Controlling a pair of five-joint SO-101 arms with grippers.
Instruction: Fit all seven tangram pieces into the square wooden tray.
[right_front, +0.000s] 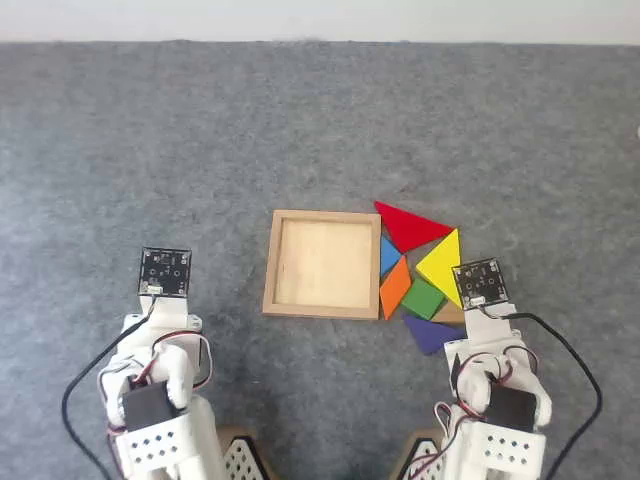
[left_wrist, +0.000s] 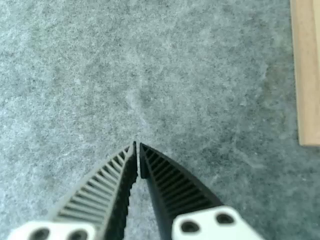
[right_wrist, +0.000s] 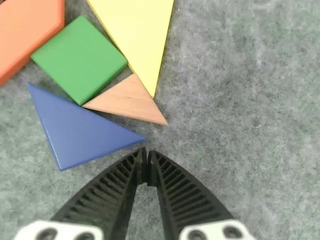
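Wooden and unfilled, the square tray (right_front: 272, 265) is set between the arms. The tangram pieces (right_front: 423, 298) are clustered beside it, seemingly for the right gripper (right_wrist: 147, 152), which is held closed and empty near the blue triangle (right_wrist: 80, 127). The left gripper (left_wrist: 137, 146) is likewise closed on nothing.

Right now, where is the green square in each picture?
High view: the green square lies right of the wooden tray, between the orange piece and the yellow triangle.
Right wrist view: the green square sits beyond the right gripper, beside the yellow triangle.
Left wrist view: grey mat and the wooden tray's edge.
Shared landmarks: yellow triangle, wooden tray.
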